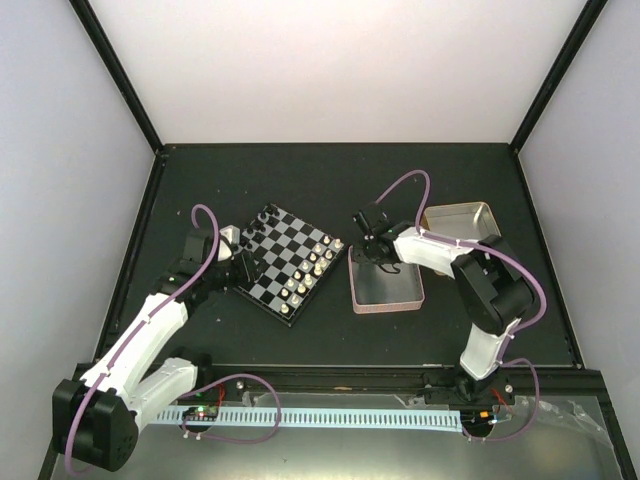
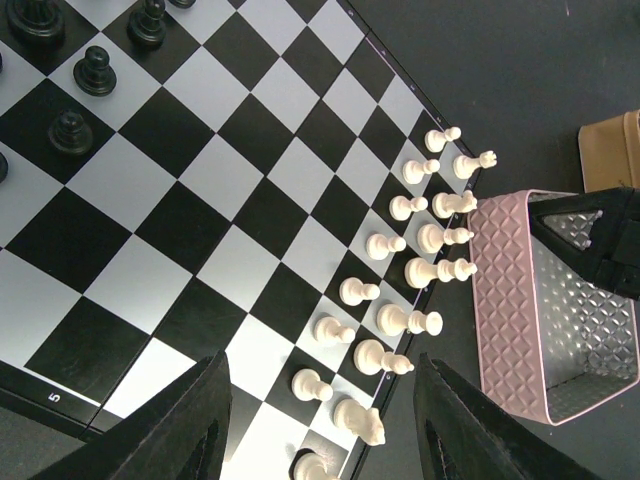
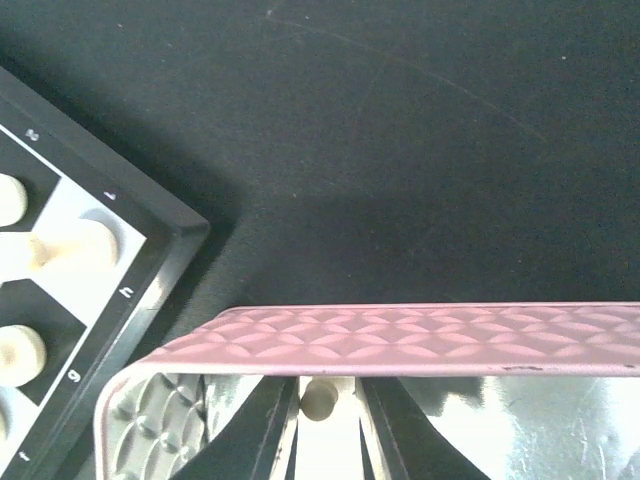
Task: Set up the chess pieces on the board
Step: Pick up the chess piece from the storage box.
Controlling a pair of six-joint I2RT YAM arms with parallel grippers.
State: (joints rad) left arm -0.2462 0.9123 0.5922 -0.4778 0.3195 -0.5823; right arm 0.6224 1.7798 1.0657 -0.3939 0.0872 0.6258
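Observation:
The board [image 1: 262, 282] lies left of centre; it also shows in the left wrist view [image 2: 180, 180]. Two rows of cream-white chess pieces [image 1: 310, 265] stand along its right edge [image 2: 400, 290], and black pieces [image 1: 262, 222] stand on its far left side [image 2: 95, 70]. My left gripper [image 1: 245, 268] is open and empty above the board's left side. My right gripper [image 1: 372, 255] reaches into the pink tin [image 1: 388, 308] at its far end. Its jaws [image 3: 320, 430] are narrow, closed on one cream-white piece [image 3: 318, 398] just behind the tin's wall [image 3: 400, 335].
A gold tin [image 1: 460, 218] lies behind and to the right of the pink tin, with its corner in the left wrist view [image 2: 610, 150]. The pink tin [image 2: 510, 300] sits close beside the board's right edge. Black frame rails bound the dark table.

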